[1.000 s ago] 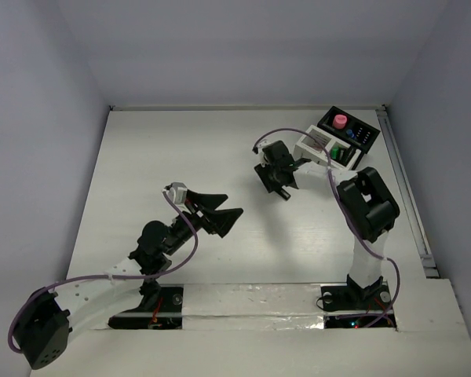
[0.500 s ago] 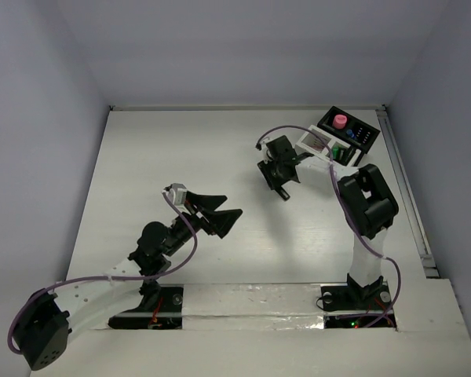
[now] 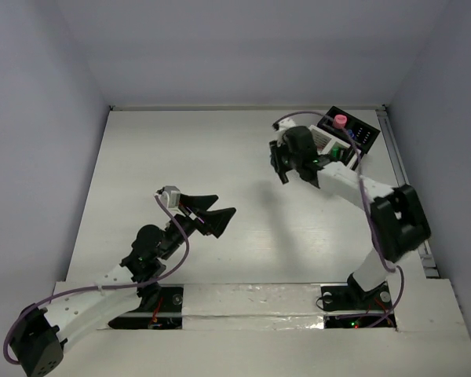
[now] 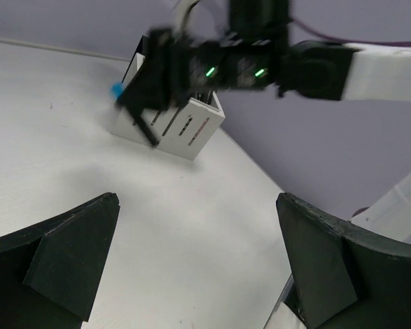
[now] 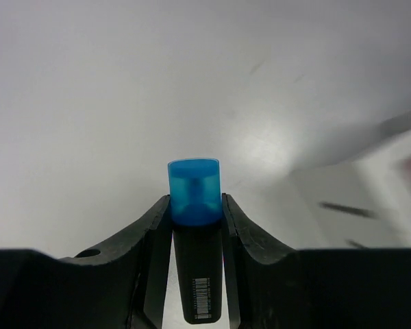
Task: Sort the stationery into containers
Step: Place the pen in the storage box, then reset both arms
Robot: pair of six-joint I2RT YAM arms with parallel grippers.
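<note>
Right tool [image 5: 194, 200] is clenched on 1 blue-capped black highlighter [image 5: 196, 274], held over the worktop [image 3: 180, 149] just beside the white slatted box [image 4: 181, 127]. Joined behind it, the black box [image 3: 365, 133] holds 1 pink-capped item [image 3: 340, 121]. Left tool [image 4: 195, 204] is released, well apart.

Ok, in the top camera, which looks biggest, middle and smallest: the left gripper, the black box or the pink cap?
1. left gripper: looks biggest; gripper is raised nearer the camera.
2. black box: middle.
3. pink cap: clearly smallest.
</note>
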